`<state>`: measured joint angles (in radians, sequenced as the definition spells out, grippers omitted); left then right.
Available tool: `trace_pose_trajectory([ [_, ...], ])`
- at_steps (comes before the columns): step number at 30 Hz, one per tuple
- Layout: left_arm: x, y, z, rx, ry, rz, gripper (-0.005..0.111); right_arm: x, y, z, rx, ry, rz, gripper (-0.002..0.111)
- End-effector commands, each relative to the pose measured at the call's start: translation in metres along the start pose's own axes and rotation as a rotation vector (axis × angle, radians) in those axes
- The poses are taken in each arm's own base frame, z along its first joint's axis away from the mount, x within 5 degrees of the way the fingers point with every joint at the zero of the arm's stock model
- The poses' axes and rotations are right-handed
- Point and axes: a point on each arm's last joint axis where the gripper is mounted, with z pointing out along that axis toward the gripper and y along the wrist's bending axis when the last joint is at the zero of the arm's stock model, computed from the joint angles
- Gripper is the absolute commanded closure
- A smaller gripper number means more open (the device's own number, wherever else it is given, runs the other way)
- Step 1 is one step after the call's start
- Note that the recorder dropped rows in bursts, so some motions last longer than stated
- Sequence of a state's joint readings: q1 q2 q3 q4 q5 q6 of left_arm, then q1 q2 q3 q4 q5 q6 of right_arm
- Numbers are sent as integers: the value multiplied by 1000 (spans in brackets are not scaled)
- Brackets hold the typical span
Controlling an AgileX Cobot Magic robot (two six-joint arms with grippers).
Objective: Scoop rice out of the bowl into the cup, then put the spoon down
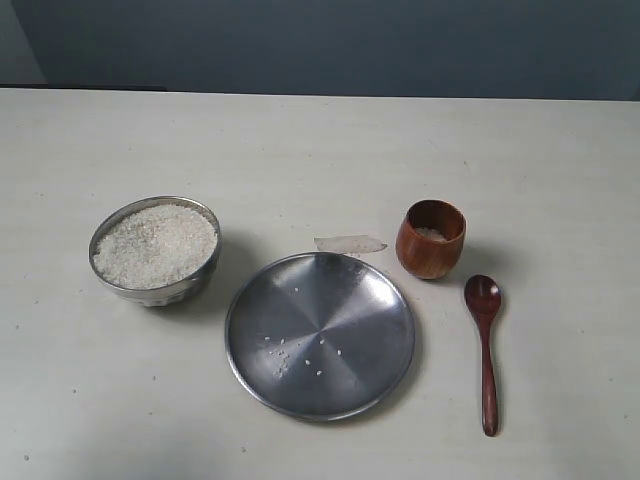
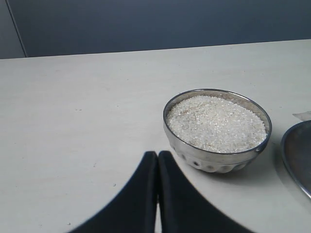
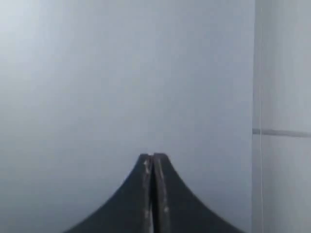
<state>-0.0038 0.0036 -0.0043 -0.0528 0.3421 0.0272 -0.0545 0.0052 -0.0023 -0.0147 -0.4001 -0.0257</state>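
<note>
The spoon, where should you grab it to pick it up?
Grab the spoon by the middle of its long thin handle, coming straight down from above and pinching across the handle. It lies flat on the table, with bare table on both sides of the handle. The oval head is wider and sits near the cup, so it looks harder to pinch.

Cameras: one high, two on wrists.
Exterior looks down at the table (image 1: 300,140); left wrist sits close to the shared bowl (image 2: 209,160); right faces a wall (image 3: 97,73).
</note>
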Motion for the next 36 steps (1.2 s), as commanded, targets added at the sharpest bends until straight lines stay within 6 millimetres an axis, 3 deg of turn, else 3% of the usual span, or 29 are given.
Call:
trace_pose_trajectory([
  [1, 1, -1, 0, 10, -6, -4, 106, -34, -1, -7, 14, -389, 2, 109],
  [5, 1, -1, 0, 10, -6, -4, 106, -57, -2, -21, 0, -683, 62, 109],
  [8, 1, -1, 0, 10, -6, -4, 106, -75, -2, -21, -2, -754, 65, 109],
  [11, 1, -1, 0, 10, -6, -4, 106, -92, -2, -12, -20, -677, 68, 109],
  [17, 1, -1, 0, 10, -6, -4, 106, -135, -4, 5, -5, -351, 56, 109],
  [20, 1, -1, 0, 10, -6, -4, 106, -143, -5, 14, -17, -259, 78, 109],
  [25, 1, -1, 0, 10, -6, -4, 106, -130, -3, 37, -110, -122, 184, 109],
  [32, 1, -1, 0, 10, -6, -4, 106, -72, 19, 69, -273, 401, 203, 109],
  [36, 1, -1, 0, 10, -6, -4, 106, -50, 31, 78, -336, 566, 183, 109],
])
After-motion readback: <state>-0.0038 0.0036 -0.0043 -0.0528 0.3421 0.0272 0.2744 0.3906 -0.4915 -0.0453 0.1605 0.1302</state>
